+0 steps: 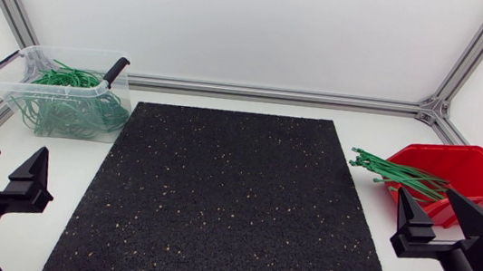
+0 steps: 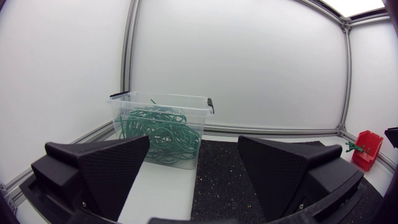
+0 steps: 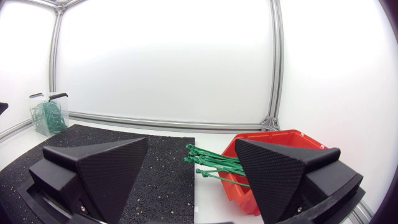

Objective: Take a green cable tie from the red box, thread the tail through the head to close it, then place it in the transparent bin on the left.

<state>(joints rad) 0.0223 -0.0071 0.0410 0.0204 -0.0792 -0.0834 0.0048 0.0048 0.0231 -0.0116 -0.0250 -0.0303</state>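
Cable ties [image 1: 398,174], green, lie bundled in the red box [image 1: 479,167] at the far right. Their long axis runs left to right, and one end sticks out over the box's left rim toward the black mat [image 1: 233,208]. My right gripper [image 1: 429,198] sits just near of them, wide open and empty, so it is the nearer arm. My left gripper [image 1: 16,154], also wide open and empty, is at near left, with the transparent bin [image 1: 10,82] beyond it. The end that sticks out carries the heads.
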